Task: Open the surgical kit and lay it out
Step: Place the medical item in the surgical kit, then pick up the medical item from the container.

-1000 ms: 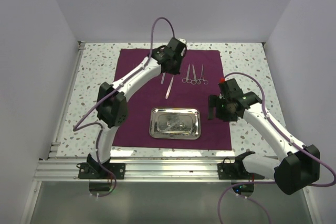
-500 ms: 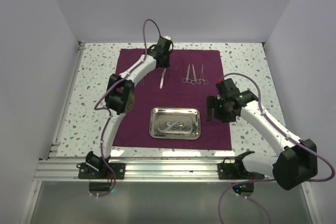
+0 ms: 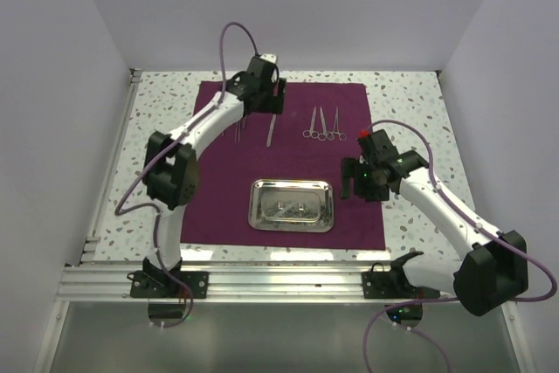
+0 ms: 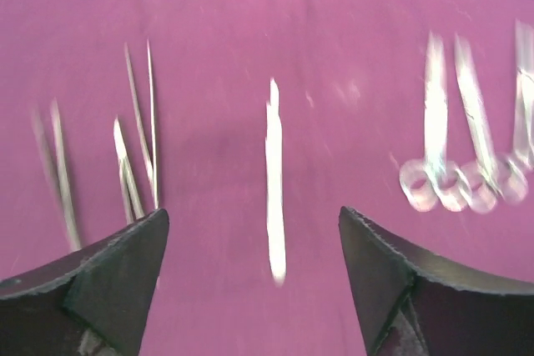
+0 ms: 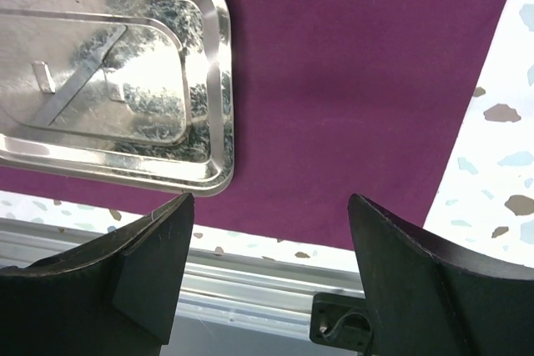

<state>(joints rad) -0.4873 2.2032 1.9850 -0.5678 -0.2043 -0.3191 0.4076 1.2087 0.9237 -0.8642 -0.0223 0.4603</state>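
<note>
The maroon cloth (image 3: 223, 172) lies spread flat on the table. On its near half sits the shiny steel tray (image 3: 291, 205), whose rim (image 5: 219, 81) fills the left of the right wrist view. Ring-handled forceps (image 3: 323, 125) lie side by side at the back right of the cloth. My left gripper (image 3: 266, 109) hovers open well above the cloth, and a straight silver tweezers (image 4: 274, 189) lies loose below, in line with the gap between its fingers. Thin instruments (image 4: 138, 147) lie to its left and the forceps (image 4: 455, 185) to its right. My right gripper (image 3: 351, 181) stands open and empty beside the tray's right end.
Speckled tabletop (image 3: 162, 111) borders the cloth on all sides. An aluminium rail (image 3: 279, 281) with the arm bases runs along the near edge. White walls close in the left, right and back.
My left gripper went from shut to open and let the tweezers go onto the cloth. The left arm swung a little to the left. The right arm barely moved.
</note>
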